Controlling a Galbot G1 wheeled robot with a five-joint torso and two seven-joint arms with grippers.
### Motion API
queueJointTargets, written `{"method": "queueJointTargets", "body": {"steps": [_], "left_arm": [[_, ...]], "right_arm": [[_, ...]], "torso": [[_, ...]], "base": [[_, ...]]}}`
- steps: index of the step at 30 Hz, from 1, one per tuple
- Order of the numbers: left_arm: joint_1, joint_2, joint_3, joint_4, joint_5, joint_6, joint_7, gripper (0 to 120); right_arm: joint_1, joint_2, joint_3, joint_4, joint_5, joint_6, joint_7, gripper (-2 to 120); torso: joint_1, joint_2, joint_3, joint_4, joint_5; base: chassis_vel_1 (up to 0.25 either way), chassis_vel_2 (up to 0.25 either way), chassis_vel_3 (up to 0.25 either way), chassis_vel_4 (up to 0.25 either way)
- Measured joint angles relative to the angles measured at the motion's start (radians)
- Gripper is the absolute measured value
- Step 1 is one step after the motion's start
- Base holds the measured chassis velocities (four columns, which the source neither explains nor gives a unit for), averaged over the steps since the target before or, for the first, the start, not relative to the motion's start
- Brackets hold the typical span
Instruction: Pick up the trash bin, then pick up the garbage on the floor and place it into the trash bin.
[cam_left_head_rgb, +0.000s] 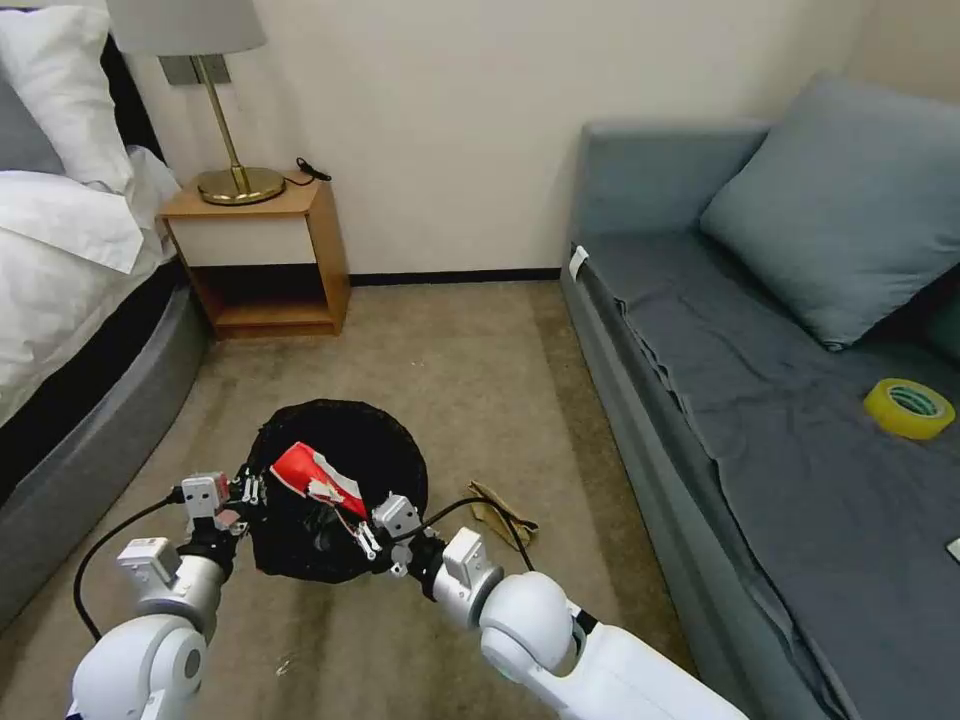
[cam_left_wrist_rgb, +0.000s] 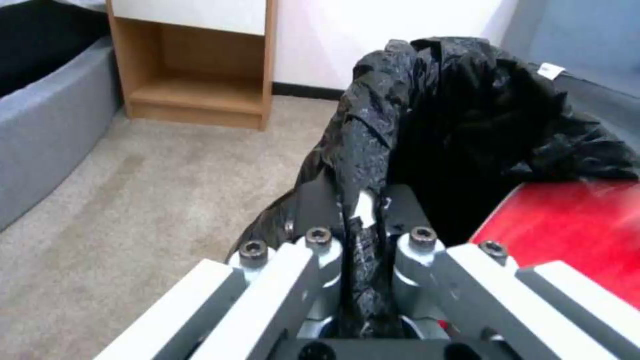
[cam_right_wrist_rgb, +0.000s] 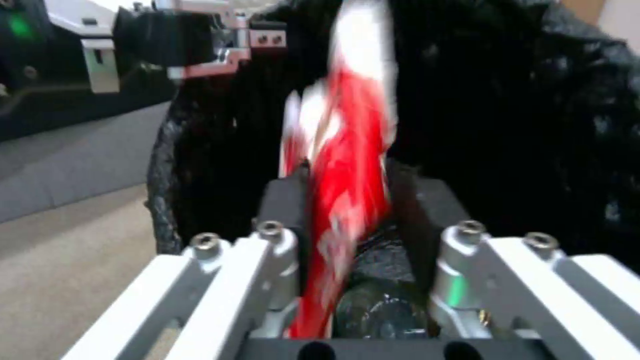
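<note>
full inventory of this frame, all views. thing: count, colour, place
trash bin: 1, black with black bag liner, on the carpet, centre
red-and-white packet: 1, over the bin's opening, in the right gripper
crumpled tan paper: 1, on the carpet right of the bin
yellow tape roll: 1, on the sofa seat
sofa: 1, grey-blue, right
cushion: 1, grey-blue, on the sofa
nightstand: 1, wood, by the wall
lamp: 1, brass base, white shade, on the nightstand
bed: 1, white linen, left
left gripper: shut on the bin's rim
right gripper: opening, letting go of the packet
</note>
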Motion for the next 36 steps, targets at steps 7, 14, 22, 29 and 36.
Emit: {"method": "queueJointTargets", "body": {"steps": [7, 14, 22, 29, 36], "left_arm": [[0.004, -0.001, 0.000, -0.006, -0.004, 0.001, 0.003, 4], [0.004, 0.000, -0.008, -0.004, -0.006, 0.001, 0.003, 4], [-0.005, 0.004, -0.027, 0.005, -0.015, 0.001, 0.004, 4], [-0.009, 0.005, -0.028, 0.009, -0.017, 0.001, 0.003, 4], [-0.007, 0.002, -0.030, 0.007, -0.013, 0.001, 0.002, 4]], "right_arm": [[-0.015, 0.003, 0.009, -0.003, -0.017, -0.001, 0.014, 54], [-0.091, 0.001, 0.097, 0.012, -0.125, 0.012, 0.122, 81], [-0.261, -0.002, 0.267, 0.021, -0.320, 0.087, 0.242, 99], [-0.431, 0.035, 0.416, 0.092, -0.449, 0.104, 0.279, 100], [-0.543, 0.078, 0.472, 0.111, -0.566, 0.156, 0.303, 100]], "torso": [[0.000, 0.000, 0.000, 0.0001, 0.0001], [0.000, 0.000, 0.000, 0.0000, 0.0001], [0.000, 0.000, 0.000, -0.0001, 0.0001], [0.000, 0.000, 0.000, -0.0001, 0.0001], [0.000, 0.000, 0.000, 0.0000, 0.0000]], "base": [[0.000, 0.000, 0.000, 0.000], [0.000, 0.000, 0.000, 0.000], [0.000, 0.000, 0.000, 0.000], [0.000, 0.000, 0.000, 0.000], [0.000, 0.000, 0.000, 0.000]]}}
